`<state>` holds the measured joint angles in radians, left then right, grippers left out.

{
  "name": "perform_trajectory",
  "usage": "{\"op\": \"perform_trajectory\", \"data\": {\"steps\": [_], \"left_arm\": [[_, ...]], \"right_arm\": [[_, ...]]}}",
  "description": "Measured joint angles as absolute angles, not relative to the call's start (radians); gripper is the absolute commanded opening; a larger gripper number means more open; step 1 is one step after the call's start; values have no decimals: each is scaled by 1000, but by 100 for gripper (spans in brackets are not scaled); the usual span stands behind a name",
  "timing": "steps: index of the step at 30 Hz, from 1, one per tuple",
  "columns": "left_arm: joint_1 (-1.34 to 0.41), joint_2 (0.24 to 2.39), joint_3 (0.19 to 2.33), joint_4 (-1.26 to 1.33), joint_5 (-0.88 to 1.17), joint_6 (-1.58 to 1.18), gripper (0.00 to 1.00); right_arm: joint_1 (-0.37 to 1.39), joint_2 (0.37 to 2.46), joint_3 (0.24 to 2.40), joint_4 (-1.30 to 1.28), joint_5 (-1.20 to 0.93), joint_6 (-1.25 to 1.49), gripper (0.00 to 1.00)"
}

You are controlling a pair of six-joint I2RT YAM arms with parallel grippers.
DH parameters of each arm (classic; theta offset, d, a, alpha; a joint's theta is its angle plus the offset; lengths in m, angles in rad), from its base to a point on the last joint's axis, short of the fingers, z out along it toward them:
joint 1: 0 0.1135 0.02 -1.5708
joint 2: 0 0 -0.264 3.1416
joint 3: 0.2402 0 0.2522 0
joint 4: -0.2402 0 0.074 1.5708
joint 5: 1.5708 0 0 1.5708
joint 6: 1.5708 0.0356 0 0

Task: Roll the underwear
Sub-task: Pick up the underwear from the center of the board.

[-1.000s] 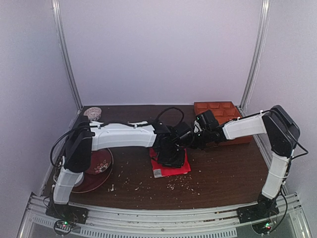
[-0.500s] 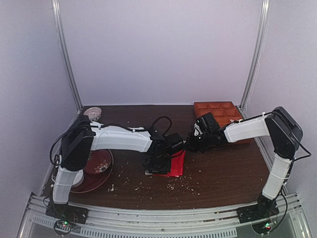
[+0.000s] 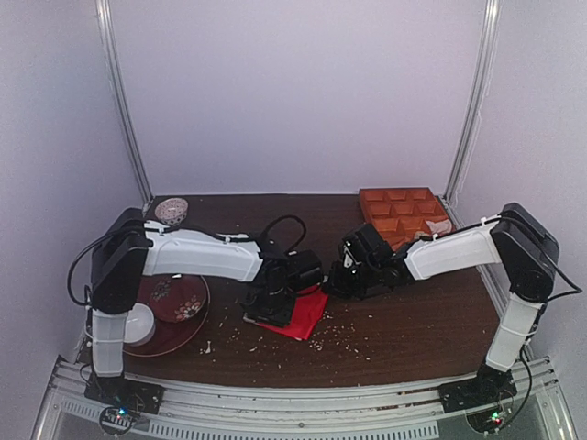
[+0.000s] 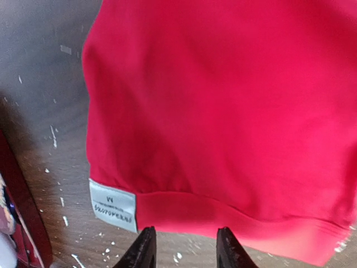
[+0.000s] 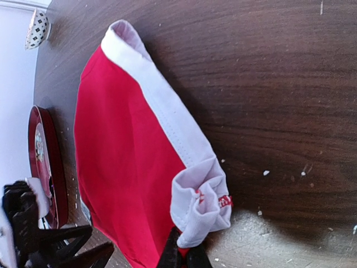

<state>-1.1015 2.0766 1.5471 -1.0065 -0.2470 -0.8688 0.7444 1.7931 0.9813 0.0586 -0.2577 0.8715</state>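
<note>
right claw (image 5: 181, 255) was shut tight on a scrunched bit of the white band (image 5: 159, 103) of the underwear (image 5: 125, 162). left claw (image 4: 185, 252) was open, with nothing between its two fingers (image 4: 144, 254). its tips hung just by the bottom hem of the red cloth, next to a small white tag (image 4: 112, 205).

the underwear lay on the brown table (image 3: 413, 321), about in the middle, between the two arms. most of it lay flat. the band was bunched up only where the right claw pinched it. no rolled part could be seen yet.

i think the job was at an early step, with the cloth being pulled straight and smooth so the roll could start.

next, the left claw would need to come down and pinch the hem, then turn that edge over on itself again and again toward the band. the right claw would need to hold its end so the cloth did not slide away. the cloth looked thin and floppy, so the pinch would have to catch only the edge. little crumbs (image 3: 330, 344) lay close by and could get rolled inside.
</note>
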Motion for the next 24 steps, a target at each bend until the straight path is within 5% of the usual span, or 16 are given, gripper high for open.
{"op": "perform_trajectory", "data": {"steps": [24], "left_arm": [[-1307,2156,1764,-1021,-352,-709,53]], "right_arm": [[741,1823,985,80,-231,896,0]]}}
